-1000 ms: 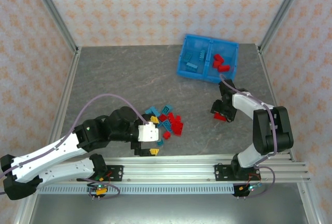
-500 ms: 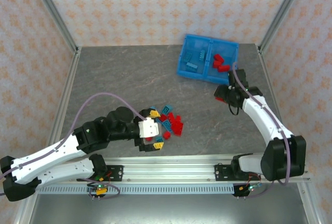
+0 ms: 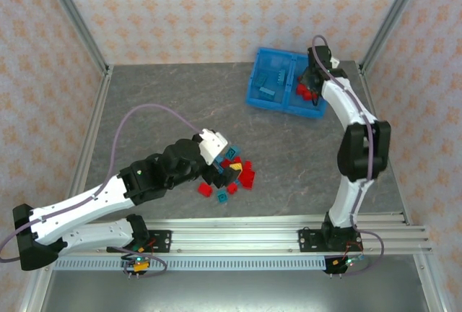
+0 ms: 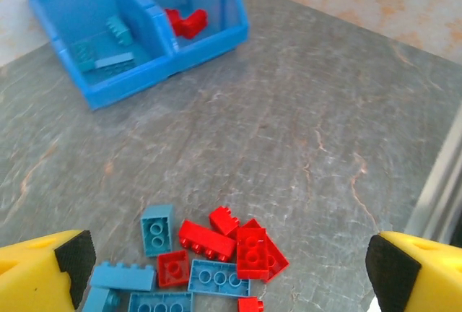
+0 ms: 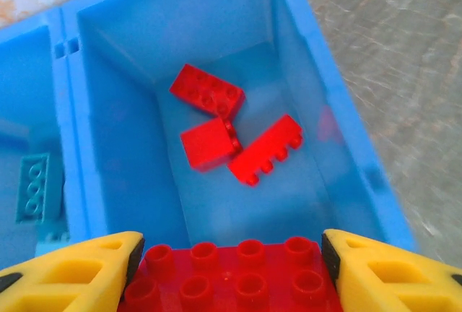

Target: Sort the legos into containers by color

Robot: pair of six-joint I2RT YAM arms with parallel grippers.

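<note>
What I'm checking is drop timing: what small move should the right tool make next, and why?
Probably open the right tool and release its red brick. The tool holds it over the bin's right compartment, where three red bricks already lie. A blue brick sits in the left compartment, so this drop looks correctly sorted.

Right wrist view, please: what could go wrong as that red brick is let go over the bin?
The red brick in the right gripper hangs above three red bricks. Dropped from there, it might bounce over the divider into the neighbouring compartment, which holds a light blue one. The open left gripper hovers over a mixed pile where red and blue bricks touch, so it may pinch two colours.
</note>
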